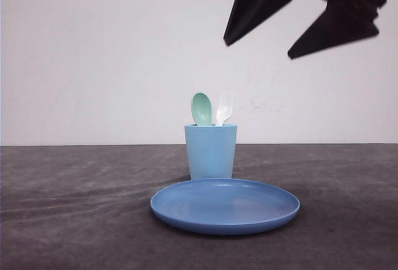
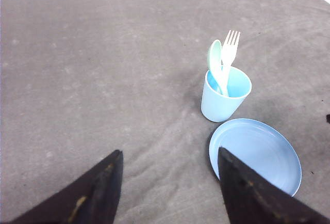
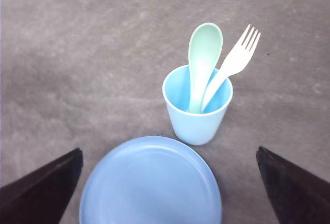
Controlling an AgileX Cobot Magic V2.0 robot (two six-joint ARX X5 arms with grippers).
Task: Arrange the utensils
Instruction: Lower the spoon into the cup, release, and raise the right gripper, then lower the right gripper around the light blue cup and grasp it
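You have two utensils to look at, one of each kind: a mint-green spoon (image 3: 202,61) with a smooth oval bowl, and a white fork (image 3: 233,64) with four short tines and a thick rounded handle. Both stand handle-down in the single light blue cup (image 3: 196,115), heads sticking out above the rim, the spoon leaning against the fork's neck. The cup stands upright on the dark grey worktop (image 1: 74,208), just behind the one round blue plate (image 1: 225,206), which carries nothing.

From the front view you see the spoon's bowl (image 1: 201,108) and the fork's head (image 1: 223,108) side by side over the cup rim, spoon on the left, but the fork's tines blur into the pale wall. The right wrist view lets you count the tines and look down into the cup, where the two handles cross. The left wrist view shows the cup and plate close together; whether they touch you cannot tell.

Your right tool (image 1: 292,37) hangs high above the cup with fingers spread wide, gripping nothing. Your left tool (image 2: 170,182) is likewise released, over bare worktop.
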